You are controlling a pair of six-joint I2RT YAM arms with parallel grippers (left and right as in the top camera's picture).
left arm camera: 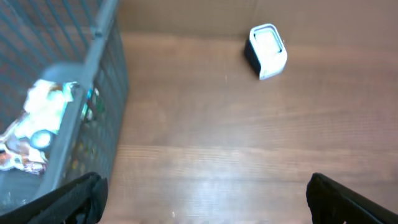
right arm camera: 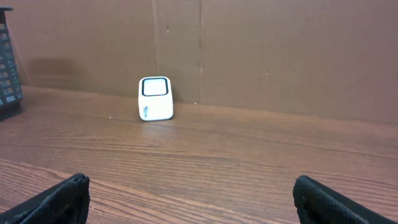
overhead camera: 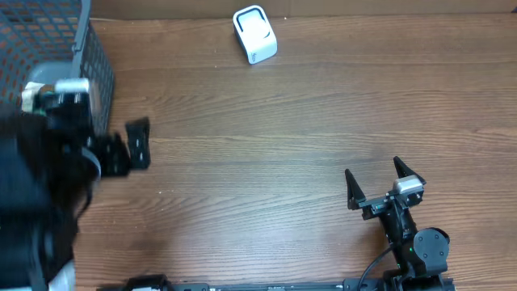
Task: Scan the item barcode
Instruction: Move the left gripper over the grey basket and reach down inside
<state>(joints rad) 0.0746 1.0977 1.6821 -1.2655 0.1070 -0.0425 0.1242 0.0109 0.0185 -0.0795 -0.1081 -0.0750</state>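
Pickup is judged pending: left claw (overhead camera: 141, 145) and right claw (overhead camera: 373, 170) are held wide, empty; an item (left arm camera: 43, 112) must be lifted from the basket (overhead camera: 95, 65)

Counting one white scanner (overhead camera: 254, 34), one grey wire basket (overhead camera: 95, 61), two robot arms — left arm (overhead camera: 56, 153), right arm (overhead camera: 405, 225) — and wrapped items (left arm camera: 40, 118) inside, number unclear.

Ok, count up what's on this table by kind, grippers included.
Scanner: 1
Basket: 1
Grippers: 2, the left gripper and the right gripper, both open
Total: 4, plus packets in the basket, too blurred to count.
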